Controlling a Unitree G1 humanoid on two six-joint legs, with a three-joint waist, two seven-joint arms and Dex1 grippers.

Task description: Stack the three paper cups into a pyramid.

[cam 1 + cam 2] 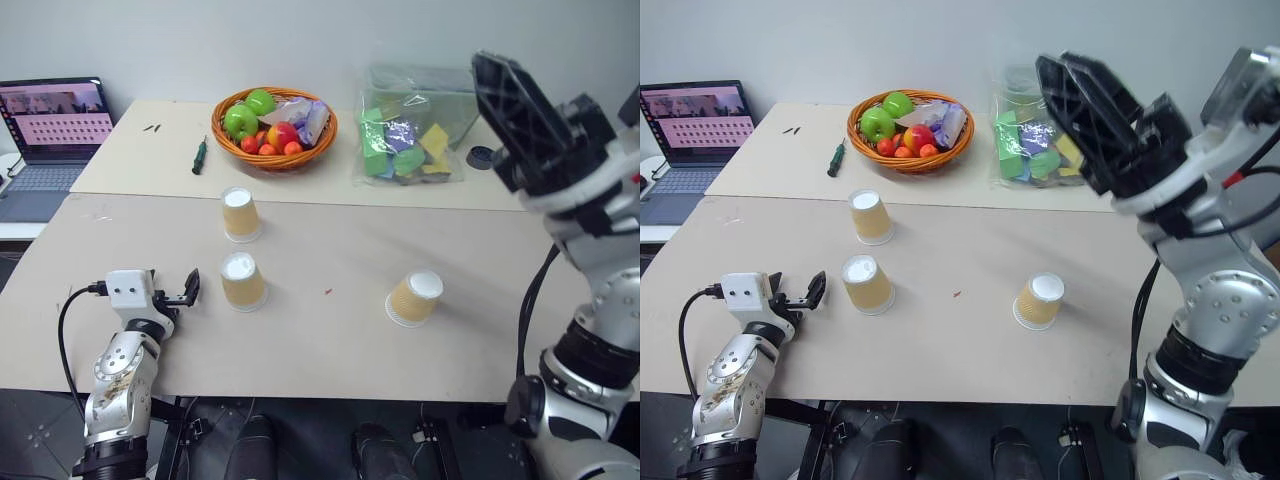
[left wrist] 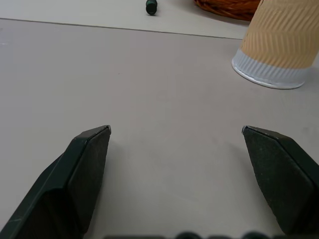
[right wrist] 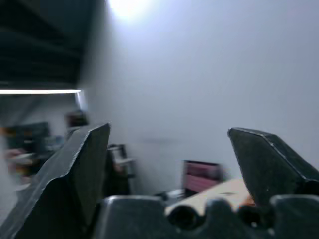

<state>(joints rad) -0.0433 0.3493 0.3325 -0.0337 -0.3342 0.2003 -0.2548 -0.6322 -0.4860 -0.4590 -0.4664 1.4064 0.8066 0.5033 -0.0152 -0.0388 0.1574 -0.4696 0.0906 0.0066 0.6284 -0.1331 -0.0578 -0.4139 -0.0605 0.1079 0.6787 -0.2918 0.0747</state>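
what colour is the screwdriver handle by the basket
Dark green, clearest in the left eye view: screwdriver.

Bare table (image 1: 330, 340) between cups, fruit basket (image 1: 275, 128) (far edge) blocking behind

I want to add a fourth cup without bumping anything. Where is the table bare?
Bare: the front board between the nearer upside-down tan ribbed paper cup and the right cup, and the front edge below them. Crowded: the back, around the woven fruit basket, clear bag of coloured blocks and green-handled screwdriver.
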